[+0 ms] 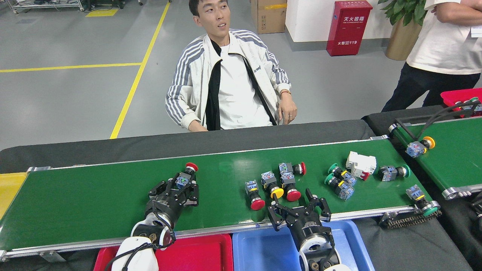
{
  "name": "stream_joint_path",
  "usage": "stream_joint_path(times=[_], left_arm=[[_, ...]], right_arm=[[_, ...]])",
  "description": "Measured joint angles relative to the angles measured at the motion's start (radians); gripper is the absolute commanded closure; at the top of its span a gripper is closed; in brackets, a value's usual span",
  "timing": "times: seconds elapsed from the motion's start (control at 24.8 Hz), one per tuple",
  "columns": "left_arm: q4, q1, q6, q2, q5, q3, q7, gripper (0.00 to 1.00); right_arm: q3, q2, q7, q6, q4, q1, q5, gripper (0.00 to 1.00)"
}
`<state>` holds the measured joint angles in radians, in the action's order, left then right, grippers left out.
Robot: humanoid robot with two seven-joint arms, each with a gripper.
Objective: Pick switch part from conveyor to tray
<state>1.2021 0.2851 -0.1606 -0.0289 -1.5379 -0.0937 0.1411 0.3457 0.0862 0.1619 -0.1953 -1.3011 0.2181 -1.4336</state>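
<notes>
Green belt, two grippers and switch parts

Green and wide, the conveyor [94, 203] runs across your view between silver rails. Your left gripper [177, 187] is over the belt, its black fingers around a red-capped switch part [185, 176]; whether the fingers touch it you cannot tell. Your right gripper [297, 207] hangs at the belt's near rail with its fingers apart, holding nothing, just short of a cluster of switch parts [275, 184] with red and yellow caps. Further right on the belt lie two green-capped parts [339, 181], a white block [360, 164] and another part with a green cap [393, 172]. One more part [421, 197] sits at the belt's right end roller. Below the near rail, the red tray [199, 252] lies beneath your left arm, touching a blue tray [260, 250] on its right. A seated person in a striped white jacket [229, 79] faces you across the belt.
</notes>
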Motion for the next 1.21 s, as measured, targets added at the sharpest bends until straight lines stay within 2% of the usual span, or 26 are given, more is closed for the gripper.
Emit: stream_joint_path(times=[0.08,0.12,0.2,0.24,0.28,0.32,0.36,0.4,0.48,0.69,0.77,0.85,0.97,1.09,1.13,1.17,1.21], left_arm=[[0.096,-0.048,-0.07,0.008,0.0,-0.004,-0.003,0.96],[0.157,-0.076,-0.12,0.019,0.0,-0.004,-0.002,0.94],[0.298,-0.17,-0.261,0.07,0.0,-0.002,0.007,0.88],[0.354,-0.22,-0.323,0.095,0.0,0.001,0.013,0.8],[0.414,-0.275,-0.386,0.116,0.002,0.005,0.018,0.65],[0.464,-0.323,-0.439,0.13,0.006,0.01,0.022,0.45],[0.509,-0.376,-0.483,0.135,0.007,0.02,0.026,0.18],[0.534,-0.415,-0.515,0.131,0.008,0.033,0.029,0.0],[0.553,-0.459,-0.544,0.116,0.008,0.066,0.029,0.0],[0.558,-0.49,-0.567,0.074,0.015,0.144,0.031,0.0],[0.558,-0.498,-0.538,0.016,0.017,0.239,0.032,0.0],[0.559,-0.497,-0.465,-0.059,0.018,0.372,0.03,0.0],[0.559,-0.497,-0.386,-0.067,0.019,0.546,0.019,0.0],[0.559,-0.499,-0.365,-0.067,0.019,0.614,0.01,0.0],[0.559,-0.499,-0.362,-0.067,0.019,0.618,0.009,0.0],[0.559,-0.499,-0.36,-0.067,0.019,0.618,0.009,0.0],[0.559,-0.499,-0.359,-0.067,0.02,0.616,0.008,0.0]], right_arm=[[0.0,0.009,0.0,-0.012,0.03,0.017,0.0,0.03],[0.002,0.013,0.0,-0.018,0.044,0.027,0.0,0.07],[0.009,0.015,0.0,-0.04,0.07,0.048,0.0,0.43],[0.015,0.015,0.0,-0.045,0.078,0.054,0.0,0.62],[0.02,0.015,0.0,-0.046,0.083,0.058,0.0,0.78],[0.024,0.014,0.0,-0.047,0.086,0.064,0.0,0.89],[0.026,0.014,0.0,-0.047,0.087,0.067,0.0,0.95],[0.027,0.011,0.0,-0.049,0.087,0.069,0.002,0.98],[0.027,0.004,0.003,-0.053,0.087,0.069,0.005,0.98],[0.027,-0.001,-0.001,-0.035,0.061,0.068,0.007,0.98],[0.027,-0.001,-0.015,-0.024,0.003,0.058,0.007,0.98],[0.027,-0.001,-0.024,0.02,-0.075,0.026,0.007,0.98],[0.055,-0.006,-0.029,0.153,-0.217,-0.062,0.006,0.98],[0.139,-0.014,-0.029,0.284,-0.294,-0.126,0.003,0.94],[0.165,-0.025,-0.029,0.312,-0.3,-0.131,0.001,0.78],[0.201,-0.039,-0.03,0.328,-0.302,-0.133,-0.001,0.3],[0.238,-0.052,-0.03,0.342,-0.302,-0.134,-0.003,0.0]])
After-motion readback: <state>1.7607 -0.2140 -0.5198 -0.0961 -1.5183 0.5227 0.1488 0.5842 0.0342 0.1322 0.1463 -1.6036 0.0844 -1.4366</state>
